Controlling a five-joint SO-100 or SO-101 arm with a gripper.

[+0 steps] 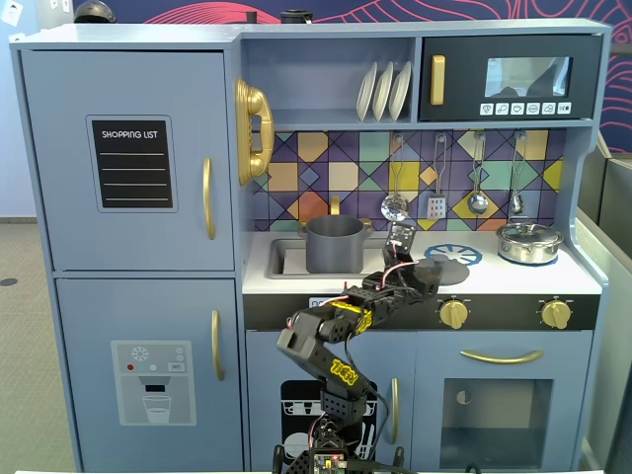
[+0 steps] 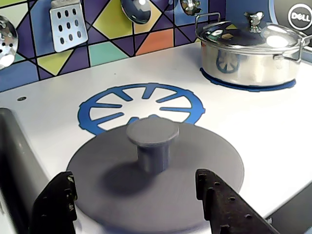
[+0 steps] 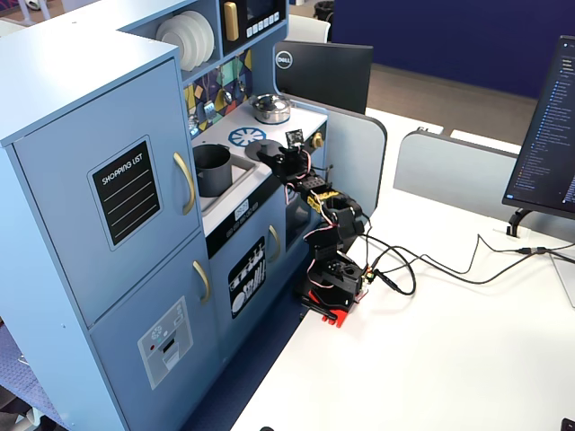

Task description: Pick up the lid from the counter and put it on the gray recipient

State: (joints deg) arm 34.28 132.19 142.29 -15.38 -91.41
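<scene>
Gripper [image 2: 139,204] open wide, jaws either side of the lid [image 2: 161,183], apparently not touching it. Lid lies flat on the counter [image 2: 253,126], overlapping the blue burner print [image 2: 141,105]. Gray recipient [image 1: 334,244] stands in the sink, uncovered; finger bases cut off below.

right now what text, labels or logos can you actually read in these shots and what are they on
"SHOPPING LIST": on the black chalkboard panel of the upper left cupboard door, seen in both fixed views.
"DELL": round logo at the top right of the wrist view, and on the back of the black monitor in a fixed view.
Microwave button icons, dispenser panel markings and the yellow sticker on the arm: too small or blurred to read.
</scene>
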